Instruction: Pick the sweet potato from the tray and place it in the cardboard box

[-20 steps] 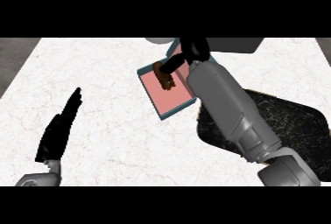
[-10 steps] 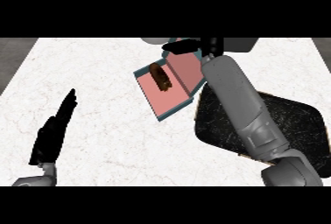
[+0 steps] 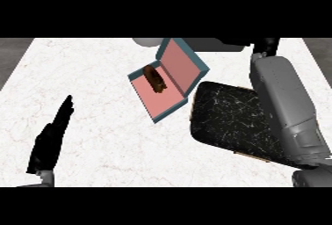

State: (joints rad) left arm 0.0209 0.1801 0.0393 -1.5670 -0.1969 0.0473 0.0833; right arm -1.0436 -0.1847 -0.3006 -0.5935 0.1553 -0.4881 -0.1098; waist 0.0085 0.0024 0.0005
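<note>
The brown sweet potato (image 3: 155, 79) lies inside the open cardboard box (image 3: 174, 97), which has a pink inside and teal outer walls and sits tilted at the counter's far middle. No hand touches it. To the right of the box lies the black speckled tray (image 3: 230, 118), its right part hidden under my right forearm. Only a small black part of my right hand (image 3: 267, 45) shows at the far right, away from the box. My left hand (image 3: 50, 138) rests open at the lower left.
The white marble counter (image 3: 97, 88) spreads left of the box. Grey shapes (image 3: 214, 43) stand at the far edge behind the box. My grey right forearm (image 3: 285, 101) runs along the right side over the tray.
My right hand, over the box and on the sweet potato a second ago, has let go and pulled away to the far right. The sweet potato now lies uncovered in the box.
</note>
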